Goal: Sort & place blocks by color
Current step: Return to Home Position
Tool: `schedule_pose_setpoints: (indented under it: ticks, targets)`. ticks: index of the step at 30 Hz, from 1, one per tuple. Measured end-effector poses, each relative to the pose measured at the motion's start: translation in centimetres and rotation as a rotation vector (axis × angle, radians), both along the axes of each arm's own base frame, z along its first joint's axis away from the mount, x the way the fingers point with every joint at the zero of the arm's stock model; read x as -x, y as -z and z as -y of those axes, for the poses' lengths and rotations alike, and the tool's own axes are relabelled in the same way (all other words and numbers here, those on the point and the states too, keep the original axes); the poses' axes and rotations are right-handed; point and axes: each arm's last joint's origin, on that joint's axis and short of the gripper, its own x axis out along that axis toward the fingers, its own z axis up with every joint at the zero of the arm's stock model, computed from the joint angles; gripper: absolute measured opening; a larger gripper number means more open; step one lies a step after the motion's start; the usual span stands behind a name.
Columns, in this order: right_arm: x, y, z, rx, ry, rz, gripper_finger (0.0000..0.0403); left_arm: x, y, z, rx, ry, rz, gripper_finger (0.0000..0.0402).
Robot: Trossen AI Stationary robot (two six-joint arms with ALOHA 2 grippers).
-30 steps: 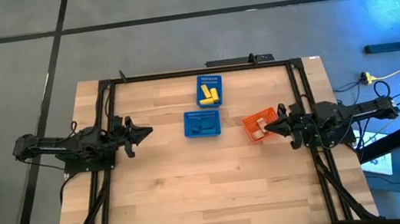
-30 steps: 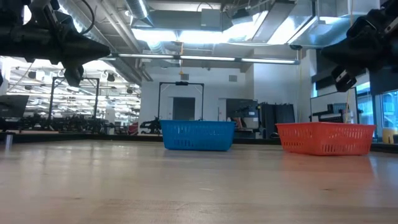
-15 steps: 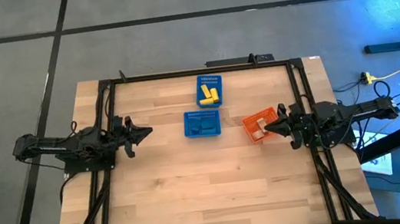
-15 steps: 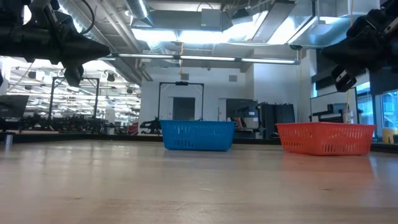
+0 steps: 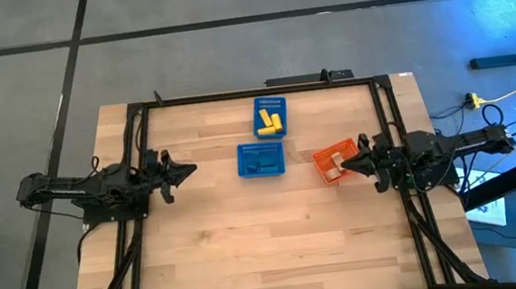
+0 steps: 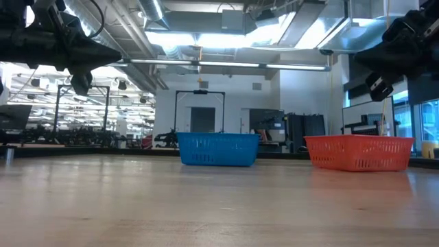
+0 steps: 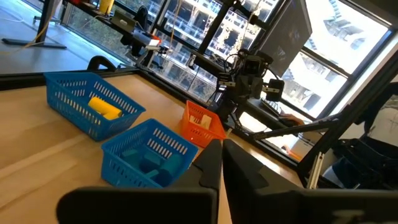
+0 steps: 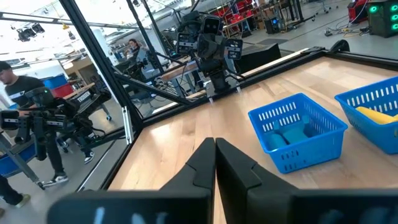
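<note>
Yellow blocks point(image 5: 270, 121) lie in the far blue basket point(image 5: 269, 103). Blue blocks point(image 5: 261, 163) lie in the nearer blue basket point(image 5: 259, 147); they also show in the left wrist view point(image 7: 144, 164) and the right wrist view point(image 8: 291, 134). Natural wood blocks point(image 5: 337, 162) lie in the orange basket point(image 5: 325, 157). My left gripper point(image 5: 191, 169) is shut and empty above the table's left side. My right gripper point(image 5: 346, 165) is shut and empty, raised by the orange basket's right side.
A black frame point(image 5: 251, 91) runs round the table's far, left and right sides. Bare wooden table point(image 5: 271, 243) lies on the near side of the baskets. People stand in the room beyond the table in the right wrist view point(image 8: 25, 124).
</note>
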Motion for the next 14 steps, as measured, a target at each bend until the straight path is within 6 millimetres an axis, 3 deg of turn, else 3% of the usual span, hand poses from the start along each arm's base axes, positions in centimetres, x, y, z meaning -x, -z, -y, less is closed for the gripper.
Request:
schedule_pose_setpoints:
  ticks: [14]
  targets:
    - [0.00,0.00,0.00,0.000,0.000,0.000,0.0014,0.00,0.00,0.00,0.000,0.000,0.000,0.0027]
